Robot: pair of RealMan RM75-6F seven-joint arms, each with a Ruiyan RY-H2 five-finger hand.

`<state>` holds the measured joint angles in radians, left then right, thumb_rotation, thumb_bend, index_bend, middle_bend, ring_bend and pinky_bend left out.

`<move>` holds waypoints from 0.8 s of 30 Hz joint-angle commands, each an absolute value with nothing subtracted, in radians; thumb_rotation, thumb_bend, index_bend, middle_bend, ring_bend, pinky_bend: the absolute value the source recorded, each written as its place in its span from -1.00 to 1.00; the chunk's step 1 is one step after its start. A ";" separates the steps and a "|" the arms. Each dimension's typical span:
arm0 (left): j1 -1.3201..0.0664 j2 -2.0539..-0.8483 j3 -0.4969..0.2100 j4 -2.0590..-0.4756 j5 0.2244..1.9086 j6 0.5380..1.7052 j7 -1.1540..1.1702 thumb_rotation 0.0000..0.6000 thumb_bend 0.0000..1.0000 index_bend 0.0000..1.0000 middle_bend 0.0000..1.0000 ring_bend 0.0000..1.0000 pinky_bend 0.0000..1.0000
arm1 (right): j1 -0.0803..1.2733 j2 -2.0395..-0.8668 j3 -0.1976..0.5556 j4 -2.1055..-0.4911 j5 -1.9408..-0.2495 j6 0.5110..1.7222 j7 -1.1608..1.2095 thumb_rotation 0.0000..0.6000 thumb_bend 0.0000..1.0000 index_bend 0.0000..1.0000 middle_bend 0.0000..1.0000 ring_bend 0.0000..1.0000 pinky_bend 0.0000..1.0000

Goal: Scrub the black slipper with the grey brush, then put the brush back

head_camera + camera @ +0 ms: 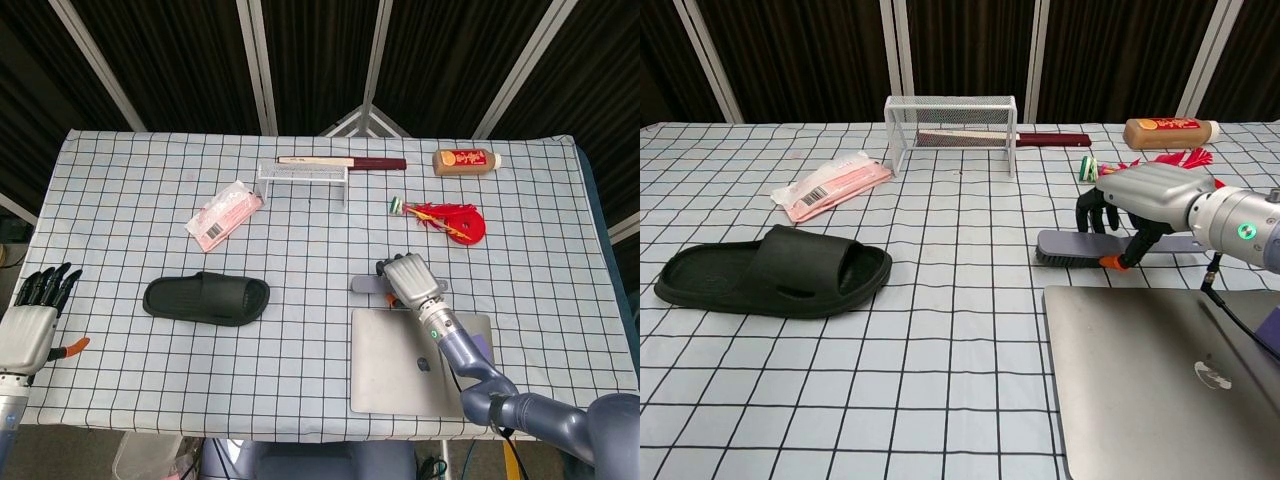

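Note:
The black slipper (207,299) (775,272) lies flat on the checked cloth, left of centre. The grey brush (365,285) (1070,248) lies on the cloth just beyond the laptop, bristles down. My right hand (408,278) (1140,200) is over its handle end, with fingers curled down behind the handle and the orange-tipped thumb in front, gripping it. My left hand (35,315) hovers at the table's left edge with its fingers spread, holding nothing; the chest view does not show it.
A closed grey laptop (400,360) (1160,380) lies close in front of the brush. A white wire rack (303,176) (952,120), a pink packet (225,214) (830,186), a brown bottle (465,160) (1170,132) and a red feathered item (455,218) sit further back.

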<state>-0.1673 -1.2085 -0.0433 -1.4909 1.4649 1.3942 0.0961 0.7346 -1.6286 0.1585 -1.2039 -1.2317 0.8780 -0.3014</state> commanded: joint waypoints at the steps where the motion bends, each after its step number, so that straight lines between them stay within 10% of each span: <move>1: -0.167 -1.208 -0.042 -1.491 1.467 1.394 0.095 1.00 -1.00 -1.00 -1.00 -1.00 -0.99 | 0.730 -1.631 0.154 -1.201 -1.249 0.898 -0.296 1.00 0.07 0.23 0.15 -0.02 0.10; 13: -0.187 -1.217 -0.016 -1.501 1.519 1.373 0.106 1.00 -0.88 -1.00 -1.00 -1.00 -0.99 | 0.714 -1.575 0.137 -1.296 -1.300 0.958 -0.322 1.00 0.35 0.35 0.28 0.08 0.21; 24: -0.307 -1.252 -0.042 -1.429 1.529 1.221 0.105 1.00 -0.34 -1.00 -1.00 -1.00 -0.99 | 0.727 -1.528 0.175 -1.517 -1.194 0.948 -0.442 1.00 0.35 0.35 0.28 0.08 0.24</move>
